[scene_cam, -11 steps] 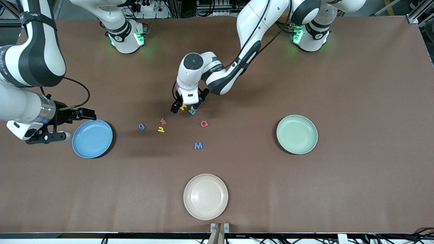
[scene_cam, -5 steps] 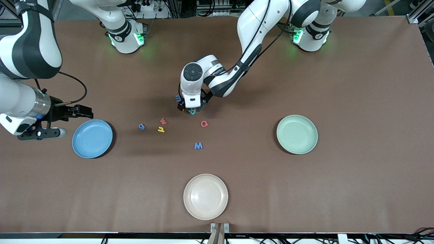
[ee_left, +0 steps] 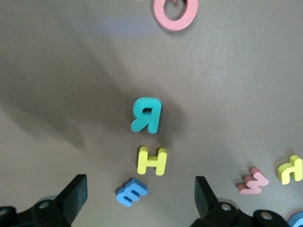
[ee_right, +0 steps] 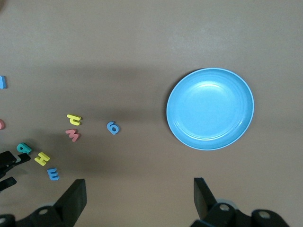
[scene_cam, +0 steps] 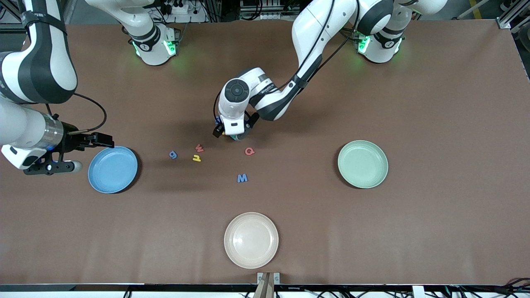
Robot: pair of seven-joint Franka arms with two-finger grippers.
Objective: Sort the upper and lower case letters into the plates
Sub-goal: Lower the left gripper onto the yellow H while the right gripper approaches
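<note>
I'm seeing the right gripper [scene_cam: 93, 154] hanging high over the table [scene_cam: 434, 124] at 9 o'clock of the blue plate [scene_cam: 112, 169], just beside its rim, fingers [ee_right: 75, 196] spread wide and holding nothing. The blue plate is sitting empty toward the right arm's end.

Moving on, loose letters are lying flat on the table mid-way between the plates:
- blue g [scene_cam: 173, 155], at 3 o'clock of the blue plate and well apart from it
- red w [scene_cam: 199, 147], at 2 o'clock of the g
- yellow h [scene_cam: 197, 157], just beside the w at its 6 o'clock

I'm holding the left gripper [scene_cam: 232, 134] down low at 2 o'clock of the w, over a tight cluster of three letters. Its fingers [ee_left: 204, 194] are released and gripping nothing.
- blue letter [ee_left: 132, 192], an m or an E, I cannot tell which, lying in the gap between the fingers
- yellow H [ee_left: 152, 161], just beside it
- teal R [ee_left: 147, 115], next out

The fingertips are not touching the table.

- blue M [scene_cam: 242, 178], at 6 o'clock of the cluster, nearer the camera
- red Q [scene_cam: 249, 151], at 4 o'clock of the gripper

The cream plate [scene_cam: 251, 240] is sitting empty at 6 o'clock of the M, nearest the camera. The mint plate [scene_cam: 362, 164] is sitting empty at 3 o'clock of the Q, well apart, toward the left arm's end.
</note>
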